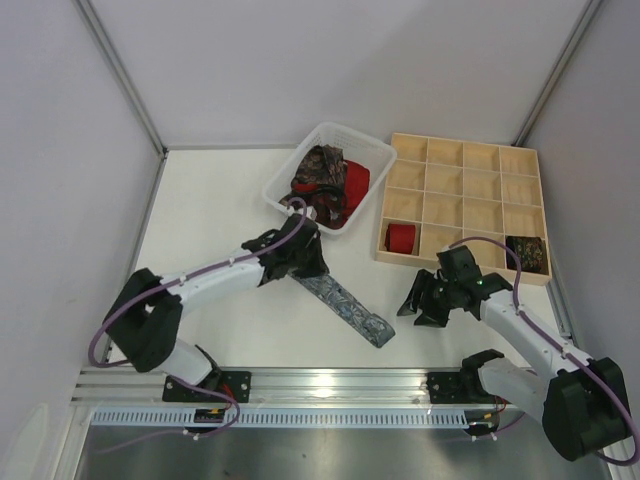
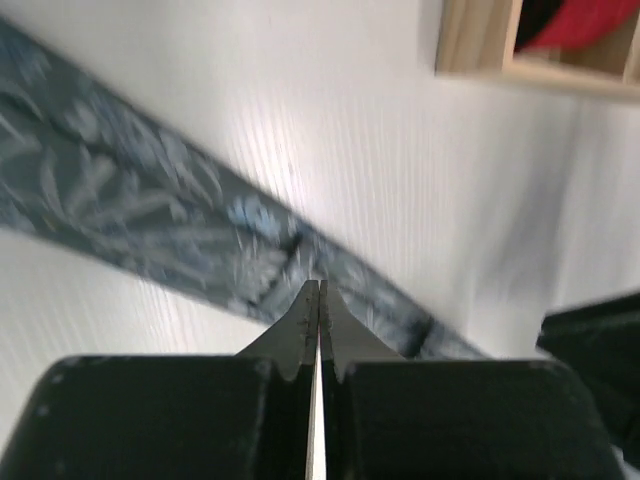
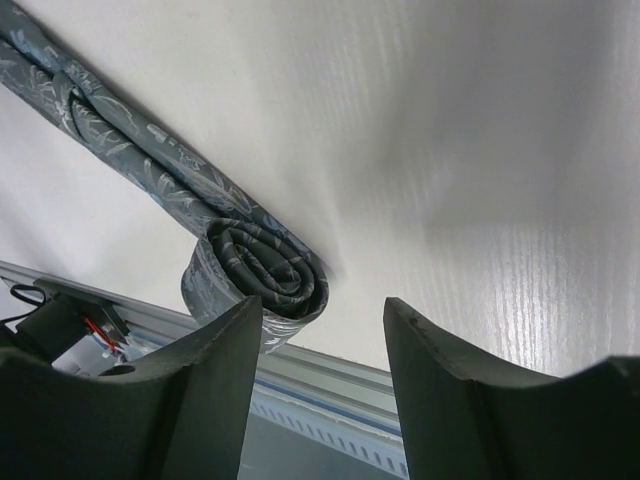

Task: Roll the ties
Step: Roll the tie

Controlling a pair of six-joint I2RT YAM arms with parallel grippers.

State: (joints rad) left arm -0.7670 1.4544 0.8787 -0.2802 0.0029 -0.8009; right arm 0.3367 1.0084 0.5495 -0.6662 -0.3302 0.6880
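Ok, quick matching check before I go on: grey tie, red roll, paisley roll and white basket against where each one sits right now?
Things:
1 grey tie
2 red roll
3 paisley roll
4 white basket

Places:
A near right corner compartment of the tray
B flat on the table, near end rolled up
C far side of the table, loose ties inside
D near left corner compartment of the tray

Pairs: 1-B, 2-D, 3-A, 4-C

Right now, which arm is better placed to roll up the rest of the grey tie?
Right. The right gripper stands open beside the grey tie at its rolled end. The left gripper is shut, its tips at the flat part of the tie, away from the roll.
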